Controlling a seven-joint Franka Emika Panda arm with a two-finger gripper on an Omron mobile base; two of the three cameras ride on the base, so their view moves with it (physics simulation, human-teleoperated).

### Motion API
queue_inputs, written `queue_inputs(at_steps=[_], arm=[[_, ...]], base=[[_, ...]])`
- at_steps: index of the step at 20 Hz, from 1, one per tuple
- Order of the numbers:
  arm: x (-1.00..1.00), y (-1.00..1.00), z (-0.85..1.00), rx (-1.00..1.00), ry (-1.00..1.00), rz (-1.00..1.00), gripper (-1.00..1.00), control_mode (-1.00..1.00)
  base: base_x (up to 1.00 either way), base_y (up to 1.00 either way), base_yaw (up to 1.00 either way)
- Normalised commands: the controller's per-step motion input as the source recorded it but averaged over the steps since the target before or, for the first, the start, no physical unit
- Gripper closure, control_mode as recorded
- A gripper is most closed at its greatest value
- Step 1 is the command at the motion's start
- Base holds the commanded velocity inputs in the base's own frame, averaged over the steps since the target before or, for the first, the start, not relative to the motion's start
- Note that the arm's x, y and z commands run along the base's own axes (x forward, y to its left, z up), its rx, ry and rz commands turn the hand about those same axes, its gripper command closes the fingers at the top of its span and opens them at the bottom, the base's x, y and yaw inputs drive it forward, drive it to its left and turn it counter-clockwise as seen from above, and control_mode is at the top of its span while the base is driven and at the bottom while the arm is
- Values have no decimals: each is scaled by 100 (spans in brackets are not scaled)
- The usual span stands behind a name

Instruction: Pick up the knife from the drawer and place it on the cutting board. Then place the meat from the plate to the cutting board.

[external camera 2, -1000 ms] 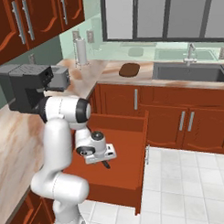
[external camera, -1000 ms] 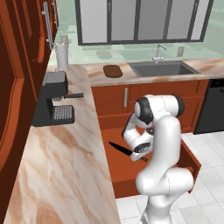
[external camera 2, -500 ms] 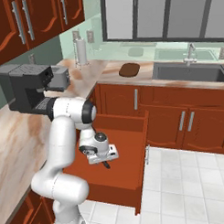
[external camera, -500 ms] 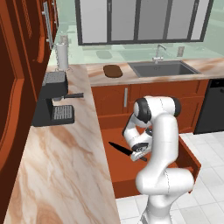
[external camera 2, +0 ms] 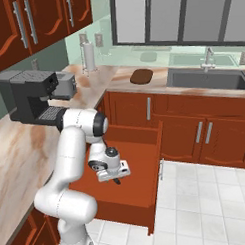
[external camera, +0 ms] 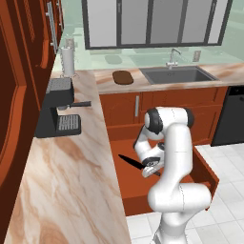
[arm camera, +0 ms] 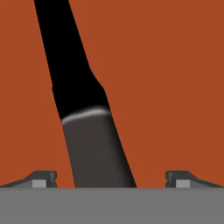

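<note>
So far nothing is moved: the knife lies flat in the open drawer, between the wide-open, empty claw. The cutting board waits bare on the bench.

Knife: blade tip cut off by top edge of hand view, handle end lost at bottom edge. Left base view: handle partly hidden behind gripper (pointed blade and handle end show). Right base view: knife mostly hidden under hand, dark stub barely visible. Drawer: near part of floor hidden behind arm. Dishwasher: cut off by right edge.
</note>
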Motion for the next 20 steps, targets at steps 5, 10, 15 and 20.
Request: queue_inputs(at_steps=[5,10,15,20], arm=[[0,0,-11,0,4,0,100,-100],[0,0,0,0,0,0,100,-100],[0,0,8,0,-2,0,100,-100],[0,0,78,7,-21,0,100,-100]], base=[[0,0,0],[0,0,0],[0,0,0],[0,0,0]])
